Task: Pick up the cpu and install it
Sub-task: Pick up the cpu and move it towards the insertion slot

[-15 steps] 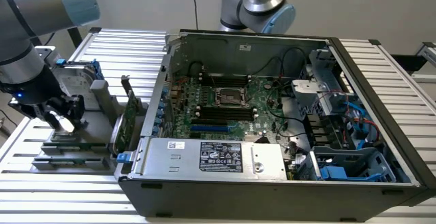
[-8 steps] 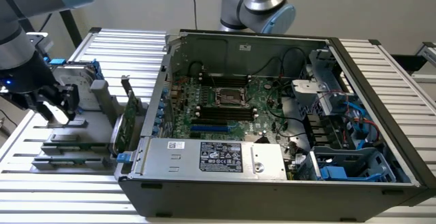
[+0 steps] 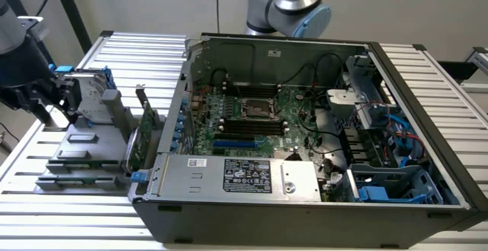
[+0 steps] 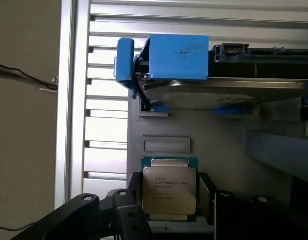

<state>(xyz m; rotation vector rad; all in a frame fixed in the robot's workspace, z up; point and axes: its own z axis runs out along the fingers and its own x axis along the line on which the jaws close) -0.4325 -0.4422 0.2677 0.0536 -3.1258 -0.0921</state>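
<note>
A slatted metal table (image 3: 427, 74) is carrying everything. A computer case (image 3: 305, 216) is lying open on its side, taking up the table's middle and the exterior view's right. The arm (image 3: 294, 2) is rising behind the case's far edge and reaching over to the table's edge on the exterior view's left. There a grey holder (image 3: 84, 148) is sitting flat on the slats, just beside the case. Inside the case a green main board (image 3: 298, 119) is lying against the floor, with a square socket (image 3: 255, 109) sitting at its middle. A hard drive (image 4: 228, 92) with blue rails (image 4: 178, 50) is resting across the holder's far end. A long green card (image 3: 145, 131) is standing on edge along the holder's side nearest the case.

The claw (image 4: 169, 200) is hanging low over the holder's outer edge, well apart from the case. Its black fingers (image 4: 129, 215) are standing one on each side of the cpu (image 4: 169, 187) and pressing against two opposite edges, so the claw is clamping it. The cpu is hanging in the air, metal plate up, close to the holder's edge that borders the bare slats.
</note>
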